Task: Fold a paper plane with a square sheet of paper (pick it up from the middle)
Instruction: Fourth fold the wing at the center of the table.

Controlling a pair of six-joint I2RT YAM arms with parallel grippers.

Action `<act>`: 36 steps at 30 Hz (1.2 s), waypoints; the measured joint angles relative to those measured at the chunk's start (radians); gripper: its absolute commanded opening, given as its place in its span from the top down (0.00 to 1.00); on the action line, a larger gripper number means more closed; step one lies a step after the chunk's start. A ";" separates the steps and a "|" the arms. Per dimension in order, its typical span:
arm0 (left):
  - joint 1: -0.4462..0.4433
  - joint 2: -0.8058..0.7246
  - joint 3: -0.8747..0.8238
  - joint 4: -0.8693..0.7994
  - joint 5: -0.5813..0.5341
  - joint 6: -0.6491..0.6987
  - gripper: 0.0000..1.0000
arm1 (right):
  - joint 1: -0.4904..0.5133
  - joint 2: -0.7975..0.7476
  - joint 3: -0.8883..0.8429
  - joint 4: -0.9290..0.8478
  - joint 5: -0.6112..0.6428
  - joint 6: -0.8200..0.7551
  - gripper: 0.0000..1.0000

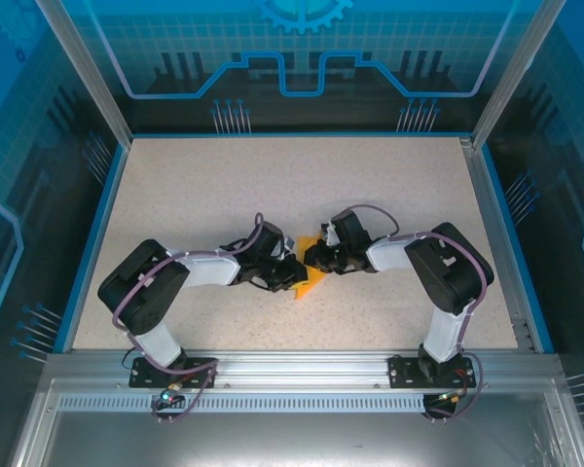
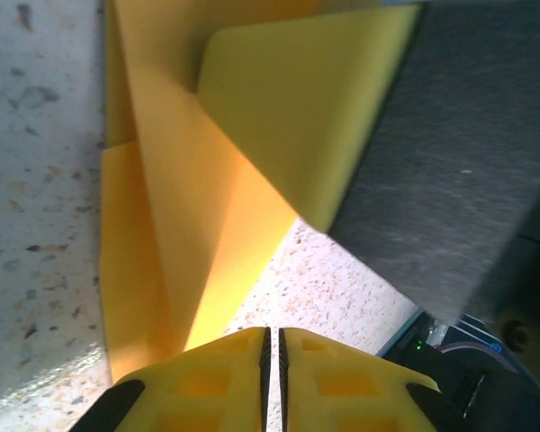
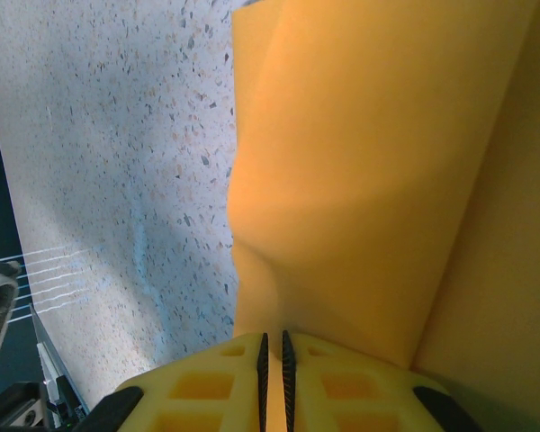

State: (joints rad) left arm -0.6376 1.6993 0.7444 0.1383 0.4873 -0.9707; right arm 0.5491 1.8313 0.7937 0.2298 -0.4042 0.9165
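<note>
Overhead, left claw (image 1: pixel 288 274) and right claw (image 1: pixel 310 261) hide most orange paper (image 1: pixel 310 285).

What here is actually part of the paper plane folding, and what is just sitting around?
Part of the job:
orange paper, already creased
left claw, shut at the paper's edge
right claw, shut on the paper

Just surroundings:
speckled table
blue patterned walls

On the table (image 1: pixel 273 185), paper (image 1: pixel 310 285) lies between left claw (image 1: pixel 288 274) and right claw (image 1: pixel 310 260).
</note>
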 measured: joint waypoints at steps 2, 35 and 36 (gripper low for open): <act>0.000 0.012 -0.001 -0.001 0.000 0.000 0.87 | 0.000 0.000 0.000 0.000 0.000 0.000 0.84; -0.026 -0.116 -0.045 -0.269 -0.047 0.184 0.86 | 0.000 0.003 0.003 -0.002 -0.004 0.000 0.84; -0.026 -0.131 -0.042 -0.269 -0.051 0.184 0.86 | 0.000 0.003 0.003 -0.002 -0.004 0.000 0.84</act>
State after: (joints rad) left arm -0.6632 1.5684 0.7025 -0.1310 0.4366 -0.7868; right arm 0.5491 1.8339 0.7963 0.2283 -0.4080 0.9161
